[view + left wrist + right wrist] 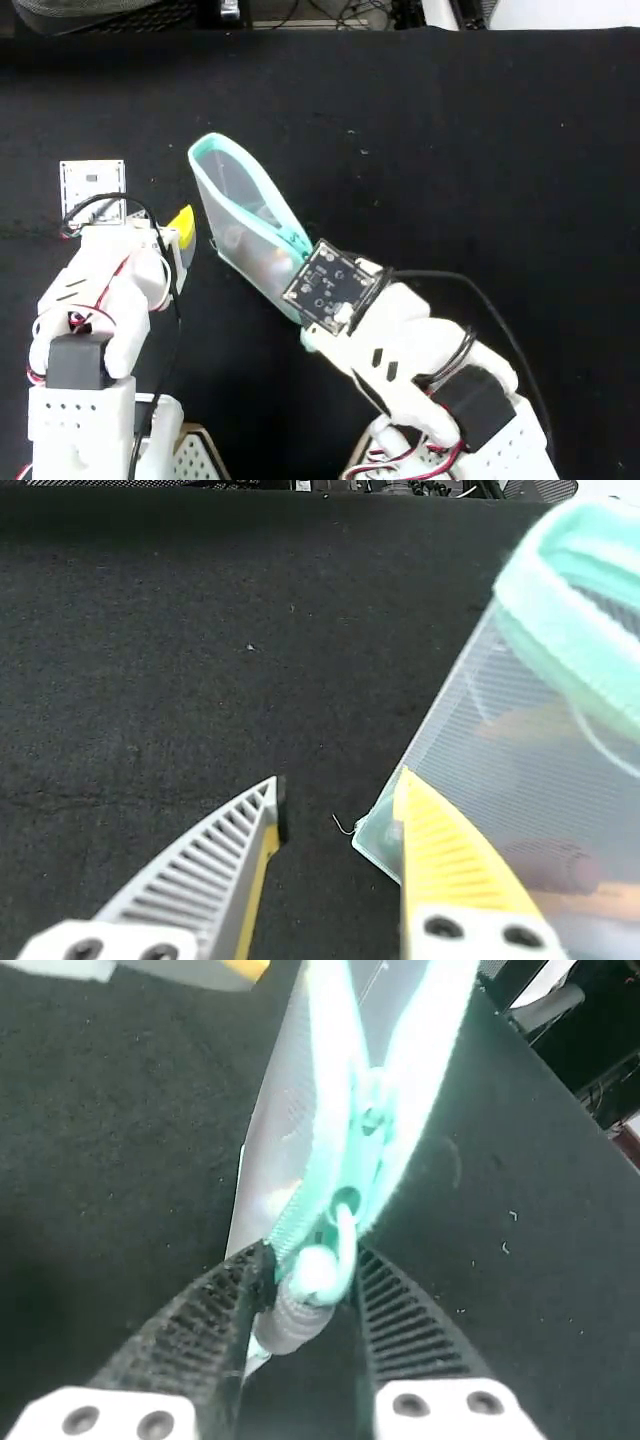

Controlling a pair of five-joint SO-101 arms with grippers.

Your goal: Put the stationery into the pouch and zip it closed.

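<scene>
Now the right gripper [312, 1258] is closed on the near end of the pouch [235, 205], by the zipper pull. The left gripper [335, 800] is open and holds nothing. A pouch corner sits just beside its yellow finger [440, 860]. The stationery [540, 725] lies inside the pouch.

If the right arm tugs while nothing else holds the pouch, the pouch may slide or fold. The near end could also slip out.

The mouth gapes wide at the far end. The black table [480, 150] gives lots of room far and right. A small white square [92, 185] sits by the left arm.
</scene>
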